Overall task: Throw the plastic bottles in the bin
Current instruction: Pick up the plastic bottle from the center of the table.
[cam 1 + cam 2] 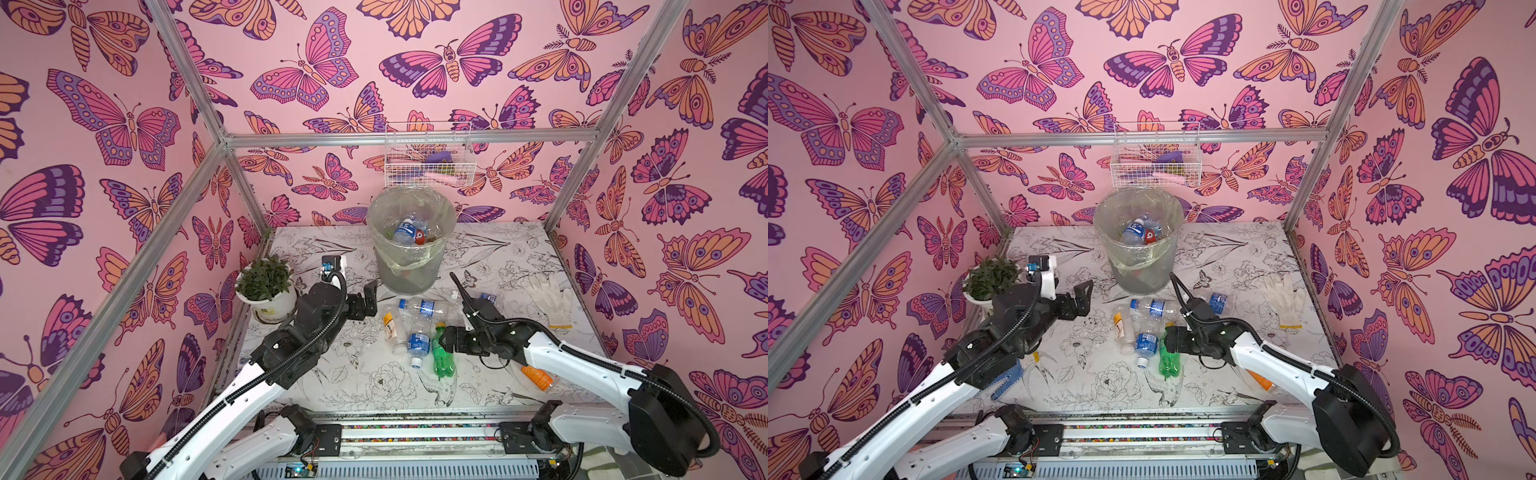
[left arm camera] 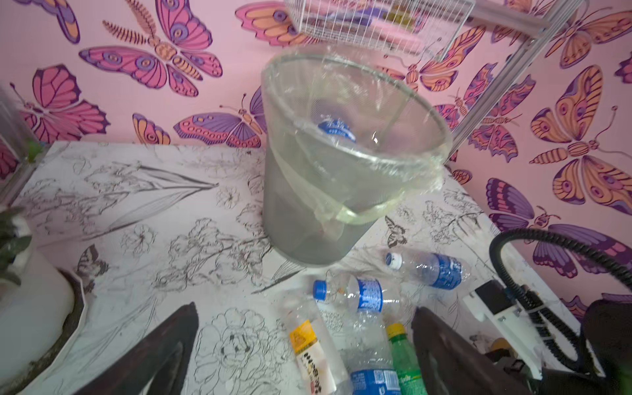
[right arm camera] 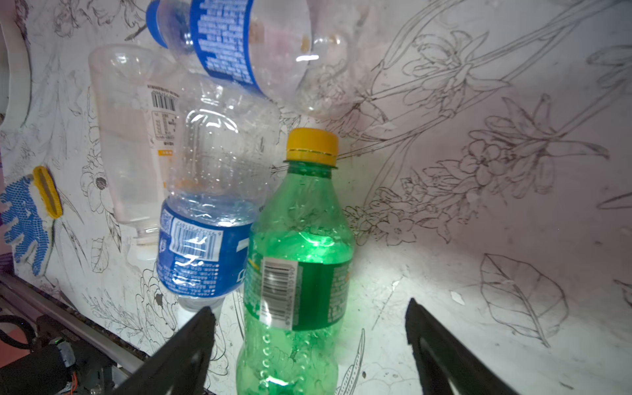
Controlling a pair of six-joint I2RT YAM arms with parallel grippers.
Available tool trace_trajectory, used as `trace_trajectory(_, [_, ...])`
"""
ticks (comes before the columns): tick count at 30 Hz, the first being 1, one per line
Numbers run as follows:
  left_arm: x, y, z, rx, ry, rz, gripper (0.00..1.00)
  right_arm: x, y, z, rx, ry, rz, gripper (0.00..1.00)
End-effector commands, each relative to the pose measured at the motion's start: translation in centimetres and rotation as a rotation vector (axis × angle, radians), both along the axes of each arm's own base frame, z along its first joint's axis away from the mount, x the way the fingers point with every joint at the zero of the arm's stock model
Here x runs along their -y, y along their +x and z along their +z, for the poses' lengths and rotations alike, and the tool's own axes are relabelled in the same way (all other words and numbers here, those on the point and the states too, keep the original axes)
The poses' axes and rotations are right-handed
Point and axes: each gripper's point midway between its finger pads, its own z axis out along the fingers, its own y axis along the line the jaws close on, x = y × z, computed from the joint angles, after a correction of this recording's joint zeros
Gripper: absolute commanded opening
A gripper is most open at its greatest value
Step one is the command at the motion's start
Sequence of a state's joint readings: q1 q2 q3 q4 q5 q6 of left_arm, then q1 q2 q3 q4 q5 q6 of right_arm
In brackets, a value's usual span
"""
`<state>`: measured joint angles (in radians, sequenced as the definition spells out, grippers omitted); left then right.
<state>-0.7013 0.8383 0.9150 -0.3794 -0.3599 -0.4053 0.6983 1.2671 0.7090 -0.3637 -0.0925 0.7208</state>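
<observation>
The right tool (image 3: 309,307) hangs low over the worktop (image 1: 519,257) with its jaws spread. The green bottle (image 3: 297,273), yellow cap pointing to the far side, lies flat between them. Its label is level with the fingertips, and a clear gap shows on its right side. Just beside it on the left lies a blue-labelled bottle (image 3: 205,260), and further left a yellow-labelled bottle (image 1: 392,328). Two more blue-labelled bottles (image 1: 424,307) lie on the far side of these, close to the foot of the bin (image 1: 409,270). The bin stands at the far middle of the worktop with several bottles inside. An orange bottle (image 1: 538,377) lies near right, partly under the right arm. The left tool (image 1: 368,301) is spread and empty, above the worktop just near-left of the bin and left of the loose bottles.
</observation>
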Motion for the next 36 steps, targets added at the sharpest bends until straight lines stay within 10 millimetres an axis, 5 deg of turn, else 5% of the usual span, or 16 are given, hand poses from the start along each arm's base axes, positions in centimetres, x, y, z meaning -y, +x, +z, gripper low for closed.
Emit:
trace_trajectory(1, [-1.6,-1.5,-3.4,-0.097,-0.011,0.051,0.99,-0.5,0.3,-0.1,0.011,-0.058,0.028,0.88])
trace_trajectory(7, [-3.9,-3.7,-7.0,-0.178,-0.016,0.107,0.99,-1.3,-0.2,-1.5,-0.026,-0.129,0.069,0.84])
trace_trajectory(15, [-4.1,-5.1,-10.4,-0.269,-0.05,0.111,1.0,-1.5,-0.6,-3.6,-0.074,-0.209,0.069,0.68])
trace_trajectory(21, [-4.3,-5.0,-9.8,-0.251,-0.039,0.112,0.99,-1.6,-0.5,-2.7,-0.053,-0.206,0.066,0.23])
trace_trajectory(23, [-4.3,-5.0,-9.7,-0.247,-0.033,0.111,1.0,-1.6,-0.3,-1.3,-0.012,-0.197,0.063,0.13])
trace_trajectory(27, [-4.3,-5.0,-9.5,-0.244,-0.029,0.109,1.0,-0.1,0.6,3.3,0.118,-0.21,0.031,0.1])
trace_trajectory(31, [-4.4,-5.0,-9.5,-0.242,-0.029,0.114,1.0,0.9,1.3,10.2,0.331,-0.15,0.038,0.0])
trace_trajectory(36, [-4.3,-4.9,-9.8,-0.253,-0.027,0.114,1.0,2.9,1.8,19.1,0.621,-0.067,-0.005,0.0])
